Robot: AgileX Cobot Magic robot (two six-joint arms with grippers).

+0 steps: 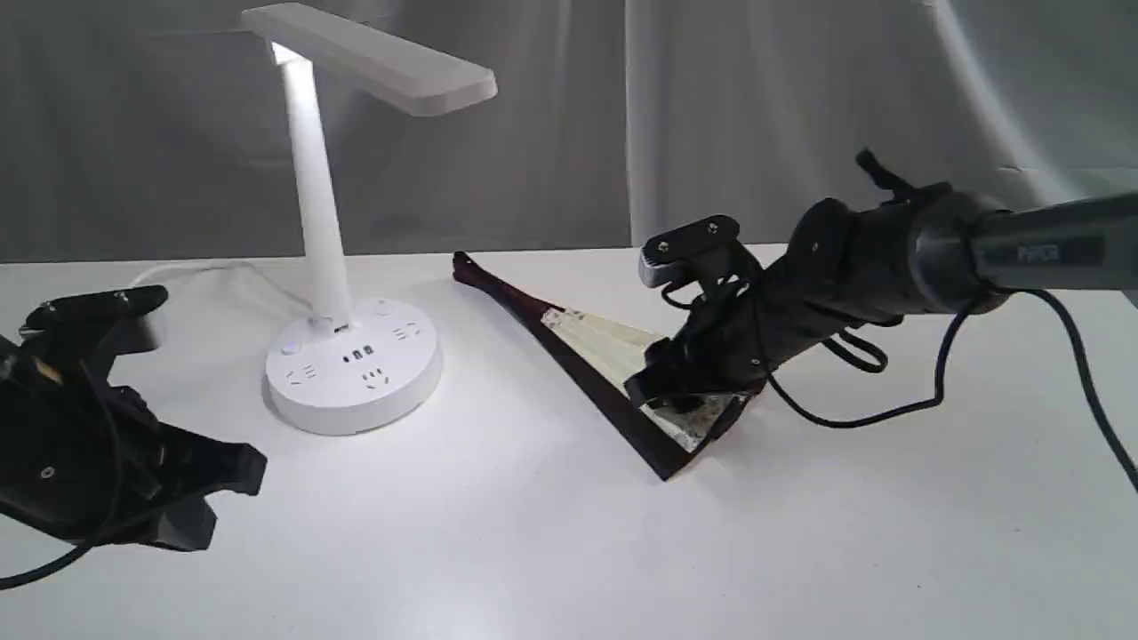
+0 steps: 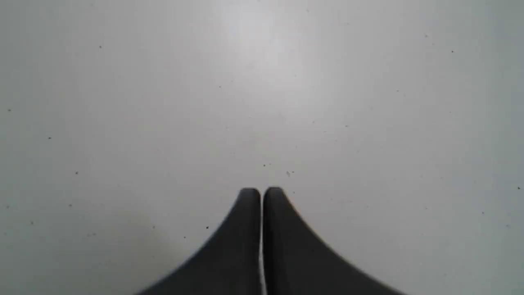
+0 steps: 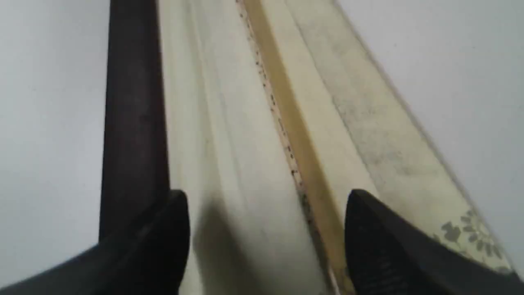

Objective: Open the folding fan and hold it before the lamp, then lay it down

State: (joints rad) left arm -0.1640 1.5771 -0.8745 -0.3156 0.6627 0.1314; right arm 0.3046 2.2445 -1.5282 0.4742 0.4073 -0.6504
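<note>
Folding fan (image 1: 597,345) lies partly hidden beneath right gripper (image 1: 665,393).

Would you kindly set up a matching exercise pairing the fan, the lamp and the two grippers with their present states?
1. cream pleated paper folding fan with dark maroon guards
2. white desk lamp with flat head and round base
3. left gripper
4. right gripper

A. jaws shut over the bare white table
B. jaws apart, above the fan's paper
C. lit, standing upright
D. partly spread, lying on the table

Pairs: 1-D, 2-C, 3-A, 4-B.
</note>
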